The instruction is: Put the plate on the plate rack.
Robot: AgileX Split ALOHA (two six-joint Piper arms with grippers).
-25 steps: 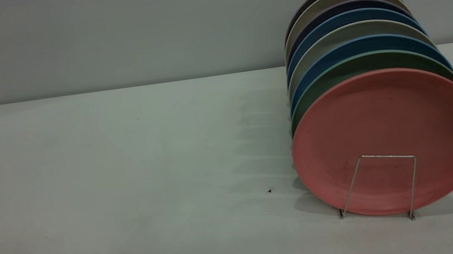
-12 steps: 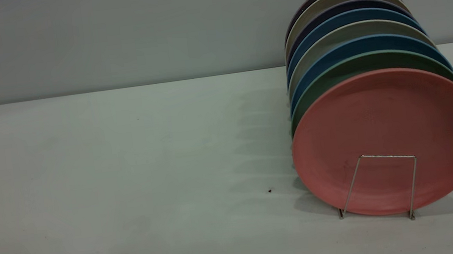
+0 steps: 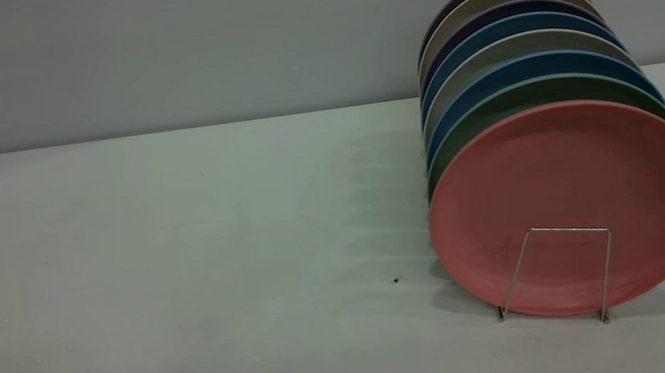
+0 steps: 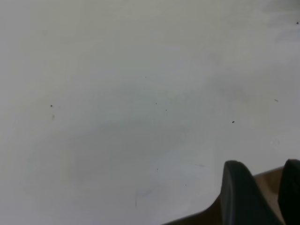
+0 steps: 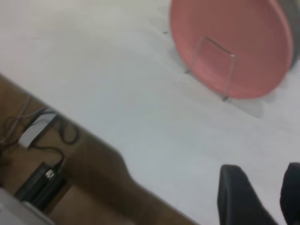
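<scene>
The salmon-pink plate (image 3: pixel 567 185) stands upright on edge at the front of the silver wire plate rack (image 3: pixel 569 229), at the right of the table. The rack's front loop crosses the plate's lower face. The right wrist view shows the plate (image 5: pixel 234 42) and the loop (image 5: pixel 219 47) farther off. My right gripper (image 5: pixel 265 192) is open and empty over the table near its front edge, away from the plate. My left gripper (image 4: pixel 262 187) is open and empty over bare table at the edge. Neither gripper shows in the exterior view.
Several more plates stand in the rack behind the pink one, among them a teal-green plate (image 3: pixel 522 96) and a blue plate (image 3: pixel 519 68). The white table (image 3: pixel 190 259) stretches left of the rack. Cables and a black box (image 5: pixel 40 180) lie below the table edge.
</scene>
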